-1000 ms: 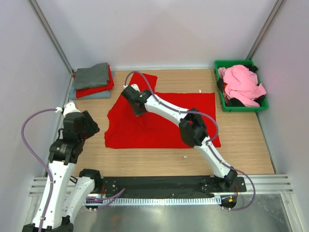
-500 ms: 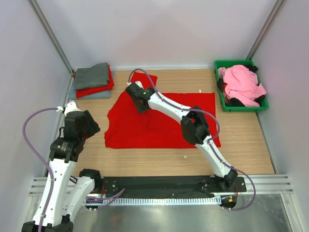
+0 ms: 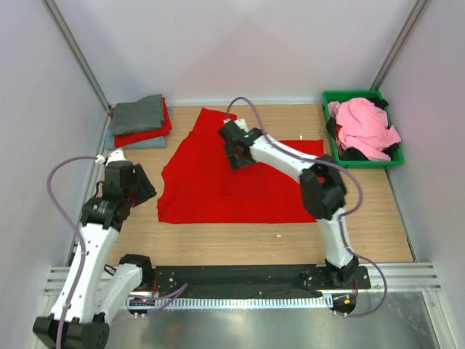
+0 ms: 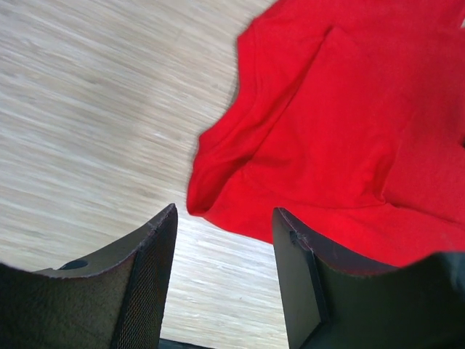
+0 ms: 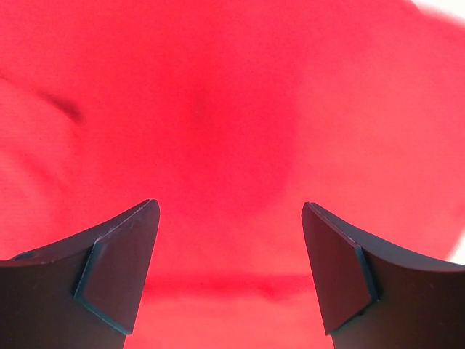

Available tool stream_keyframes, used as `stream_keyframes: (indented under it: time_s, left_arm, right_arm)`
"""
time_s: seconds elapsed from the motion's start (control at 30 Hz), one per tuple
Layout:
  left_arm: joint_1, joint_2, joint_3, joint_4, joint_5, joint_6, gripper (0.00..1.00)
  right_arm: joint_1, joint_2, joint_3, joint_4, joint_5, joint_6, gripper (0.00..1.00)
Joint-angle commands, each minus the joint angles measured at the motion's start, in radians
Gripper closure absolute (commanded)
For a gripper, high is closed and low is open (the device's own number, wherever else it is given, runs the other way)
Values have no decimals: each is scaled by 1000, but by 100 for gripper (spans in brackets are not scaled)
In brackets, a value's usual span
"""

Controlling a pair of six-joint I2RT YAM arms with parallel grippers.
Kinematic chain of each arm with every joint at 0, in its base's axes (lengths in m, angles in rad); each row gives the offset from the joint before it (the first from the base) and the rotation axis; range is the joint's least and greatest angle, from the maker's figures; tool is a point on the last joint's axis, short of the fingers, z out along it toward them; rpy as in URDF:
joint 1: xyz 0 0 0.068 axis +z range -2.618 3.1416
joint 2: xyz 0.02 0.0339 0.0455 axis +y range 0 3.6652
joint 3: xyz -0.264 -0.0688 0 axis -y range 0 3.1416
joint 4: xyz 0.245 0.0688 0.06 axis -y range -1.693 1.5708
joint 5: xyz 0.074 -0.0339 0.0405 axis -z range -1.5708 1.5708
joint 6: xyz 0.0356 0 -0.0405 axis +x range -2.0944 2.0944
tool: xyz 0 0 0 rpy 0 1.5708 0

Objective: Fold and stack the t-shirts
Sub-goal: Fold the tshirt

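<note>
Both wrists: right gripper [image 5: 229, 211] spread, empty, above red shirt [image 5: 232, 116]; left gripper [image 4: 225, 212] spread, empty, by its corner. Closing now would catch only air.

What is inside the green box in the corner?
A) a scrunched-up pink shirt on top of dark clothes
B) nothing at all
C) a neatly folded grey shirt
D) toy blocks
A: the green plastic bin at the table's far right holds a crumpled pink cloth shirt lying over dark cloth.
</note>
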Motion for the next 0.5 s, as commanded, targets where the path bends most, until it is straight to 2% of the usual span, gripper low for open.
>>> stream_keyframes:
  time_s: [0.0, 0.03, 0.1, 0.13, 0.23, 0.33, 0.47]
  left_arm:
    - [6, 77, 7, 31, 107, 6, 43]
    - [5, 91, 6, 37, 124, -18, 43]
    - [3, 125, -13, 62, 189, -44, 44]
    - [-1, 134, -22, 92, 203, -73, 44]
    - [-24, 153, -65, 124, 207, -113, 44]
    - [-38, 148, -106, 128, 188, -143, 41]
    - [-72, 137, -125, 92, 107, -213, 32]
  right_arm:
    - [-5, -344, -221, 108, -10, 73, 14]
    - [-7, -395, -339, 134, -45, 89, 13]
    - [-8, -529, -454, 160, -85, 133, 12]
    - [-8, -567, -567, 186, -130, 180, 12]
    - [-11, -708, -769, 234, -189, 259, 12]
    - [-30, -834, -921, 227, -163, 302, 10]
    - [-184, -1018, -1062, 202, -141, 381, 0]
